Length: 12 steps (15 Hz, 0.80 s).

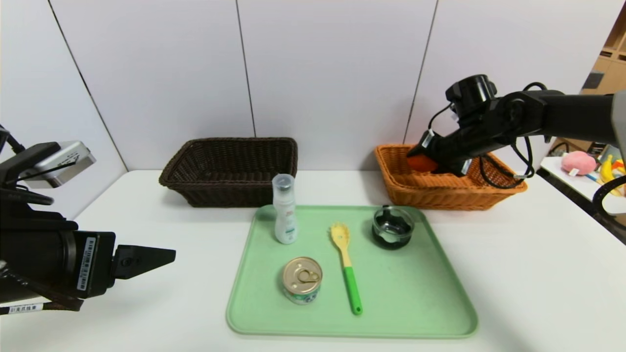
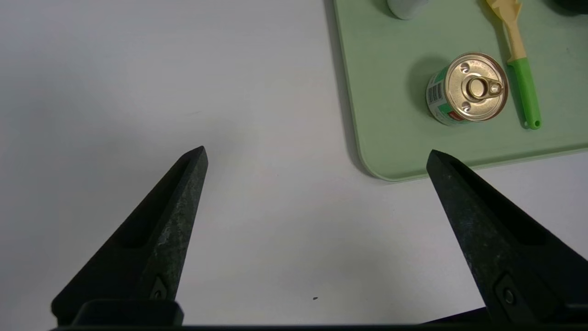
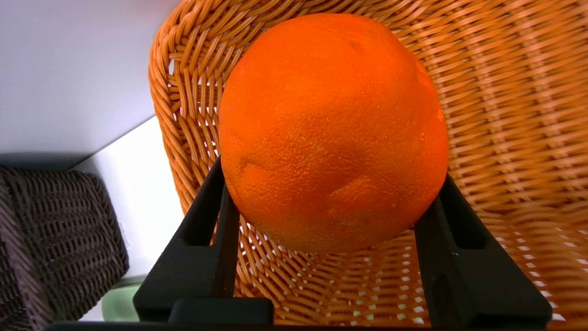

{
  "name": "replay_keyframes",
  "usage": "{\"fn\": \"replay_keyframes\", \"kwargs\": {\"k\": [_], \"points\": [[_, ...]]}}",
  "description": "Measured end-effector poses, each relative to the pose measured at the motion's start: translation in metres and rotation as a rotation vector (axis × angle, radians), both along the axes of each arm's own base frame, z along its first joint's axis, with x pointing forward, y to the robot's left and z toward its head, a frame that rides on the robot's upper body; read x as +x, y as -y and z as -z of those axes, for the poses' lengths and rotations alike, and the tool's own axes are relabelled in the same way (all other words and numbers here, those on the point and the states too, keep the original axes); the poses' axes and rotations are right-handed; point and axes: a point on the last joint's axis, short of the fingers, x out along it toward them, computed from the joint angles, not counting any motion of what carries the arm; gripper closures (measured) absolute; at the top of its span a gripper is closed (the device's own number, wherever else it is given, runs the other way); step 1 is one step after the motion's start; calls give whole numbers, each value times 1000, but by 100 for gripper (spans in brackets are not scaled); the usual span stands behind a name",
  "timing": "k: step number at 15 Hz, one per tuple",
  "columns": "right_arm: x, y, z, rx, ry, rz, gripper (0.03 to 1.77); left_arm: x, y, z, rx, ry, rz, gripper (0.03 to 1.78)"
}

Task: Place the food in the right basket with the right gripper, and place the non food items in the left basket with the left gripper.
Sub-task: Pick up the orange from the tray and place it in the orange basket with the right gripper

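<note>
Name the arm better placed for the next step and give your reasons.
Right. The right gripper is opening around the orange over the orange-tan basket, so releasing it there looks next. The left gripper hangs open over bare table beside the green tray, holding nothing.

A: We see the orange (image 3: 333, 133) has bumpy, dimpled skin with a soft shine. The orange-tan wicker basket (image 3: 505, 115) is woven and ridged.

B: We see a shiny gold metal lid on the tin can (image 2: 468, 89). The green tray (image 2: 390, 115) looks like smooth, dull plastic. The dark glass dish (image 1: 392, 227) gleams.
</note>
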Motion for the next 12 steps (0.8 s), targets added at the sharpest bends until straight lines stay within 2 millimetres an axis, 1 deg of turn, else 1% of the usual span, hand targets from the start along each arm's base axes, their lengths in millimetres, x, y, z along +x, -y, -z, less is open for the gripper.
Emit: {"fn": "replay_keyframes", "kwargs": {"k": [3, 6, 8, 10, 12], "points": [[5, 0, 2, -8, 30, -8, 51, 0, 0, 0, 1, -2, 1, 12], [5, 0, 3, -10, 29, -8, 38, 1, 0, 1, 0, -5, 1, 12], [4, 1, 0, -11, 36, -5, 32, 0, 0, 1, 0, -5, 0, 12], [-3, 0, -14, -7, 66, -9, 26, -1, 0, 1, -2, -1, -1, 12], [-21, -6, -39, -7, 100, -37, 22, -1, -1, 0, -6, 1, -2, 12]]}}
